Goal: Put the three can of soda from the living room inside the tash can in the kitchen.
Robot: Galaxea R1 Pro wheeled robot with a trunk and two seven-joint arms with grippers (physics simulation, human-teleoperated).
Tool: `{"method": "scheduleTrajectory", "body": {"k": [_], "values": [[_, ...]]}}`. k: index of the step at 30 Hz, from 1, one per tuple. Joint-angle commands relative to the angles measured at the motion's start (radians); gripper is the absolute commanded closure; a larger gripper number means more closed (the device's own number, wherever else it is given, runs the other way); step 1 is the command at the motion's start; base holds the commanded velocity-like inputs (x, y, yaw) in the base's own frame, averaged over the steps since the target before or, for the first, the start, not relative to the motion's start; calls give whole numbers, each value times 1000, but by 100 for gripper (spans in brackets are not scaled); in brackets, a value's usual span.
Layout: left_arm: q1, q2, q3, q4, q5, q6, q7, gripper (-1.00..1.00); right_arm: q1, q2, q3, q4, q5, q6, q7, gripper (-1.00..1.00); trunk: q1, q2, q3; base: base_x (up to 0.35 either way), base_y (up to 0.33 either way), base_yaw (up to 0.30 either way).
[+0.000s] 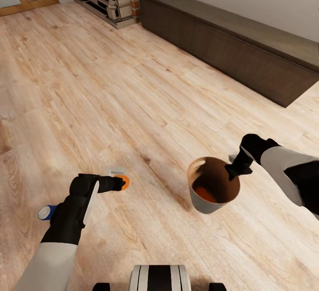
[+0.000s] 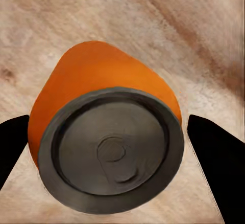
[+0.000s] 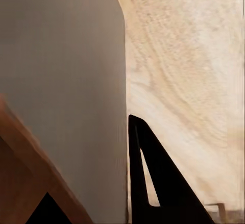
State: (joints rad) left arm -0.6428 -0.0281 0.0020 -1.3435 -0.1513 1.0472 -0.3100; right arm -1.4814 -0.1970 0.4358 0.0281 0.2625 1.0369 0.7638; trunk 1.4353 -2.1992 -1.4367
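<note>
Left of the bin [image 1: 212, 189], a blue can [image 1: 45, 212] peeks half-hidden behind the left arm. The left gripper [image 1: 120, 182] straddles an orange can [image 1: 125, 181], fingers spread. Another orange can [image 1: 204, 192] lies inside. The right gripper [image 1: 232, 170] pinches the bin's rim.

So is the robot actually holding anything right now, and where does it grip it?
Yes. The right gripper pinches the trash can by its rim. The left gripper has its fingers open on either side of an orange can, not yet gripping it.

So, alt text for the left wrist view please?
An orange soda can lies on the wood floor, its grey pull-tab end toward the camera, between the left gripper's two black fingertips, which stand open on either side.
</note>
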Motion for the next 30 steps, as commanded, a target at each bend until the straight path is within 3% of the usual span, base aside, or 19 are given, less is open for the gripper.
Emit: {"method": "scheduleTrajectory", "body": {"k": [1, 4, 6, 9, 11, 12, 13, 14, 15, 16, 18, 20, 21, 23, 26, 28, 30], "values": [[-1, 1, -1, -3, -4, 0, -32, 100, 16, 18, -38, -6, -33, 10, 3, 100, -4, 7, 3, 0, 0, 0], [-17, 11, -3, -5, -10, 0, -111, 100, 33, 41, -37, -9, -32, 10, -2, 100, -15, 28, 13, 0, 0, 0], [-64, 35, -5, 4, -12, 0, -173, 100, 40, 61, -37, -10, -31, 10, -4, 100, -23, 42, 19, 0, 0, 0], [-174, 96, -7, 59, -15, 0, -288, 100, 45, 91, -37, -11, -30, 10, -6, 100, -35, 63, 28, 0, 0, 0], [-285, 144, -9, 154, -15, 0, -395, 100, 46, 103, -36, -12, -30, 10, -7, 100, -42, 77, 35, 0, 0, 0], [-389, 177, -20, 255, -17, 0, -492, 100, 47, 111, -36, -16, -30, 10, -7, 100, -46, 84, 38, 0, 0, 0], [-447, 193, -34, 313, -18, 0, -544, 100, 48, 114, -36, -19, -30, 10, -7, 100, -50, 91, 41, 0, 0, 0], [-583, 224, -100, 453, -25, 0, -651, 100, 48, 119, -36, -24, -29, 10, -7, 100, -54, 98, 44, 0, 0, 0], [-649, 238, -143, 521, -30, 0, -699, 100, 48, 122, -36, -26, -29, 10, -7, 100, -58, 105, 47, 0, 0, 0], [-766, 259, -231, 634, -37, 0, -784, 100, 50, 125, -36, -28, -29, 10, -7, 100, -61, 112, 50, 0, 0, 0], [-860, 272, -318, 714, -41, 0, -859, 100, 53, 127, -35, -32, -29, 10, -7, 100, -69, 126, 57, 0, 0, 0], [-1003, 286, -472, 807, -47, 0, -1026, 100, 60, 130, -33, -50, -28, 10, -8, 100, -77, 140, 63, 0, 0, 0], [-1024, 287, -489, 815, -49, 0, -1056, 100, 61, 130, -33, -54, -28, 10, -9, 100, -81, 147, 66, 0, 0, 0], [-1111, 285, -536, 838, -58, -5, -1189, 100, 65, 130, -33, -67, -28, 10, -9, 100, -88, 161, 72, 0, 0, 0], [-1181, 282, -555, 844, -61, -4, -1258, 100, 66, 130, -32, -72, -28, 10, -9, 100, -100, 182, 82, 0, 0, 0], [-1231, 277, -576, 846, -62, -2, -1261, 100, 67, 131, -31, -74, -28, 10, -10, 100, -107, 196, 88, 0, 0, 0], [-1260, 245, -596, 847, -61, 0, -1261, 100, 67, 137, -30, -80, -27, 10, -10, 100, -111, 203, 91, 0, 0, 0]]}}
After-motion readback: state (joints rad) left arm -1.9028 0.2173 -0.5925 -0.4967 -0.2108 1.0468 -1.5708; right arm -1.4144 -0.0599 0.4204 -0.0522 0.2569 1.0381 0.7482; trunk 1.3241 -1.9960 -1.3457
